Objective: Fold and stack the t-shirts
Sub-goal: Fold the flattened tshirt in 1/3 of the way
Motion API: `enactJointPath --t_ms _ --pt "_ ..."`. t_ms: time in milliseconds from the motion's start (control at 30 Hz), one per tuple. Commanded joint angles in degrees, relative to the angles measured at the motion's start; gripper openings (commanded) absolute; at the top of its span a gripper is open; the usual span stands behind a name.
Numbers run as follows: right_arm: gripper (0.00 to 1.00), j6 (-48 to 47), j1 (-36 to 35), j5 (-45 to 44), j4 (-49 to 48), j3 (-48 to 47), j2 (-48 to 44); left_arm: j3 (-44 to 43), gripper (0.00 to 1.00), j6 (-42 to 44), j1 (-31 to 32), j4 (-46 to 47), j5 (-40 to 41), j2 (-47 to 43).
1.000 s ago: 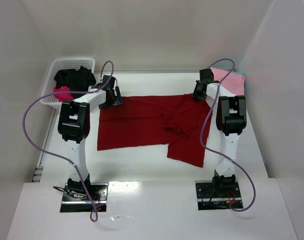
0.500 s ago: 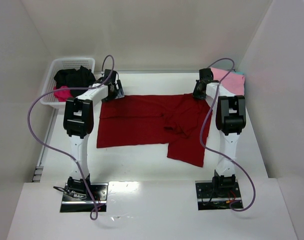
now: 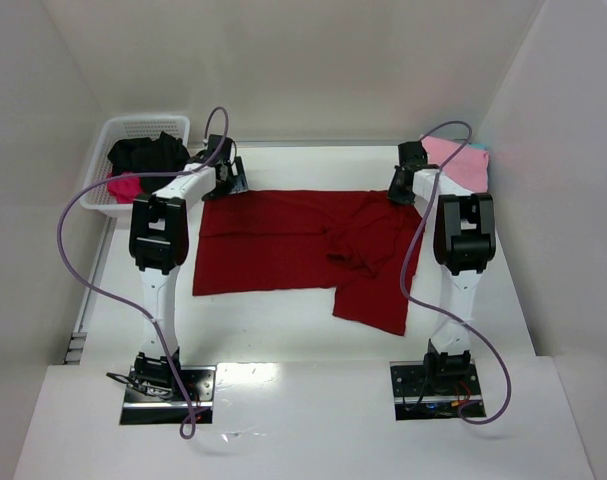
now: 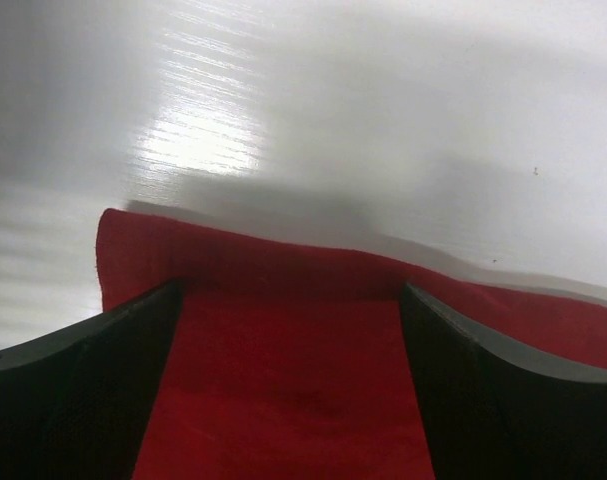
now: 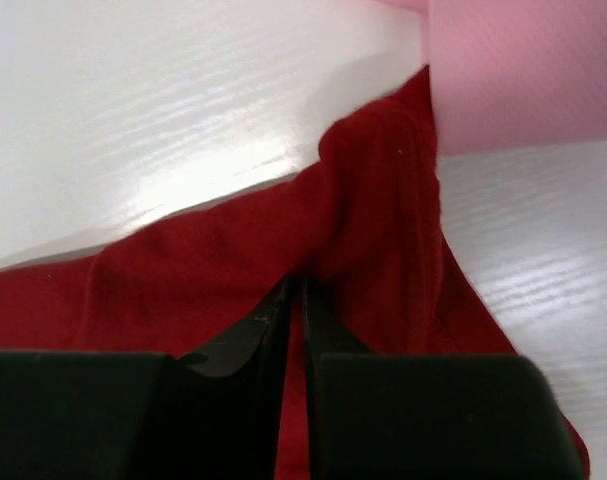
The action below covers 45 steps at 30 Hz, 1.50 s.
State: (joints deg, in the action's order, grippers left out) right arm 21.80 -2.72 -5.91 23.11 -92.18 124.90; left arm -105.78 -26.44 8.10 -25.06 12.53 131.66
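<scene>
The dark red t-shirt (image 3: 283,245) lies spread on the white table, its right part bunched and a flap hanging toward the front (image 3: 373,300). My left gripper (image 3: 226,182) is at the shirt's far left corner; in the left wrist view its jaws stand wide apart over the red cloth (image 4: 283,370). My right gripper (image 3: 401,190) is at the far right corner, shut on a pinch of the dark red shirt (image 5: 373,200). The light pink folded shirt (image 3: 453,160) lies just behind it and also shows in the right wrist view (image 5: 523,70).
A white basket (image 3: 118,130) at the far left holds a black shirt (image 3: 148,153) and a magenta shirt (image 3: 125,186). White walls close in the table on three sides. Purple cables loop from both arms.
My left gripper has moved back along the shirt's far left edge to its corner. The right gripper has shifted slightly toward the front with the cloth.
</scene>
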Motion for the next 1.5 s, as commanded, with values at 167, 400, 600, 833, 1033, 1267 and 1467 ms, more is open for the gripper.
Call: enactJointPath --t_ms 167,400,600,833,1033,1267,1467 --pt "0.15 -1.41 -0.53 -5.78 5.19 5.79 -5.99 1.80 0.99 4.54 0.25 0.19 -0.05 -6.40" --pt "0.27 -2.03 -0.53 -7.10 3.96 2.27 -7.04 4.52 0.99 5.17 0.78 -0.96 0.47 -7.99" --pt "0.56 -2.55 -0.53 -4.46 0.97 -0.19 -6.52 8.03 0.99 5.17 2.01 -0.43 -1.01 -11.23" --pt "0.62 -3.08 -0.53 -2.62 -3.85 -0.10 -6.52 12.87 0.99 5.17 3.67 0.10 -6.19 -13.96" --pt "0.39 -3.08 -0.53 -1.29 -4.48 -3.61 -2.22 17.36 0.99 5.17 5.53 0.10 -8.49 -15.73" --pt "0.21 -3.08 -0.53 -4.45 -1.33 -5.81 1.57 20.87 0.99 4.55 7.28 0.10 -7.71 -16.78" --pt "0.21 -3.17 0.00 -6.48 0.88 -7.66 3.24 19.73 0.99 3.94 8.51 -2.44 -3.49 -14.59"
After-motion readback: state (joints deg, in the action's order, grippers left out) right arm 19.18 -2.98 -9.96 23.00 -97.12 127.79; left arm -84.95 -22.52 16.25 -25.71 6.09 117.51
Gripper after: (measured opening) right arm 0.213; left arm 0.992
